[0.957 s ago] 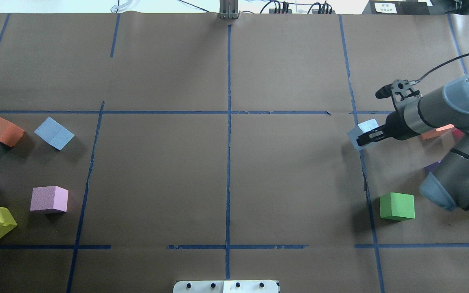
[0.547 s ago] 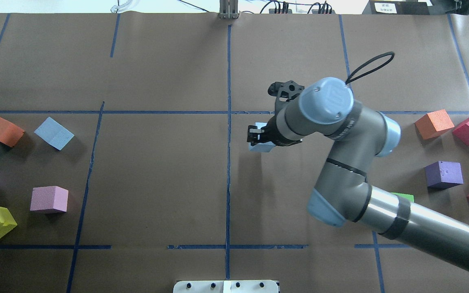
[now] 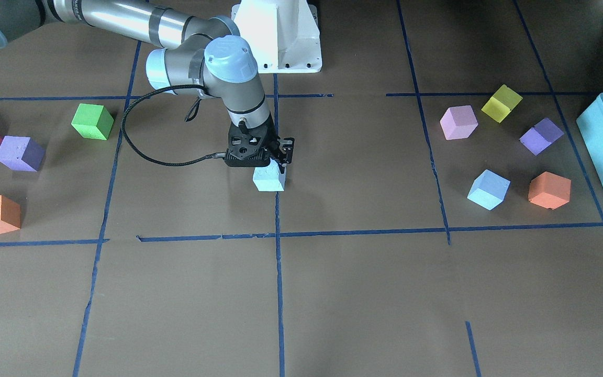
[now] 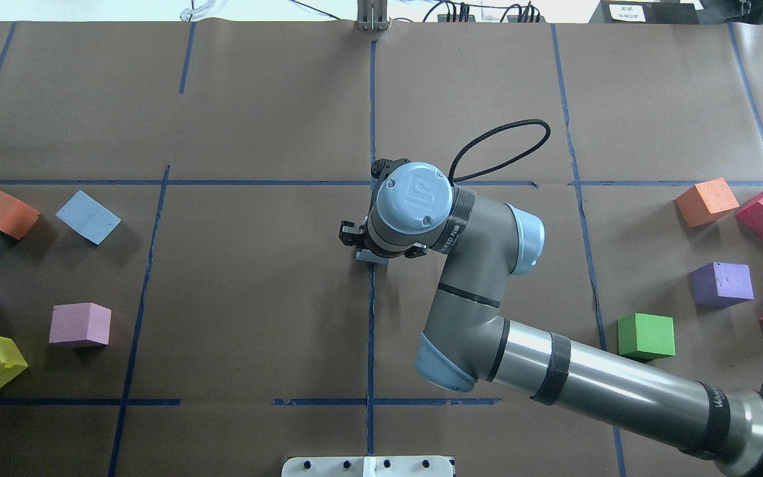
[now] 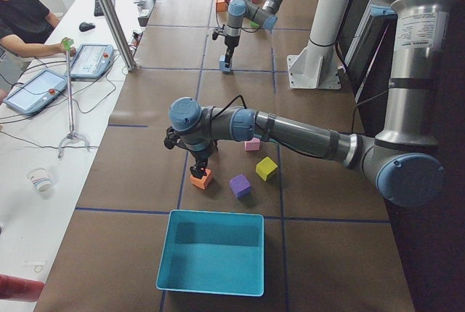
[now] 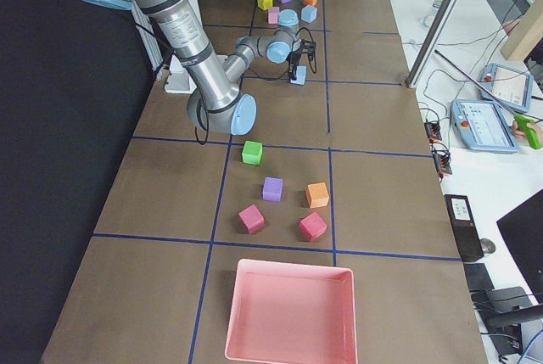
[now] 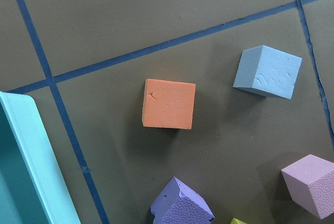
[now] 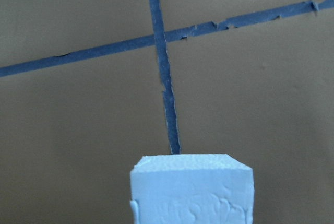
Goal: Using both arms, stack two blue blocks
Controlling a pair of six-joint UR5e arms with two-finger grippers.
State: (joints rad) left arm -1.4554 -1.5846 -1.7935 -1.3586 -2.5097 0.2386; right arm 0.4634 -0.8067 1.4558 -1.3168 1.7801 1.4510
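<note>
One blue block (image 3: 269,179) sits dead centre on the bench (image 3: 333,293), on the middle tape line. It is pinched in the narrowed jaws of the right arm (image 4: 481,252), which points straight down. Whether it already rests on the paper I cannot tell. The second blue block (image 4: 88,216) lies well apart, at nine o'clock from overhead, skewed, just beside an orange cube (image 4: 4,212). The left arm (image 5: 290,129) hangs over that cluster, with orange centred in its wrist view and blue at two o'clock. Its jaws I cannot make out. My worry is that it drops on orange by mistake, or grips the skewed block across its corners so that it twists. The foam could also cling to the right jaws on release.
</note>
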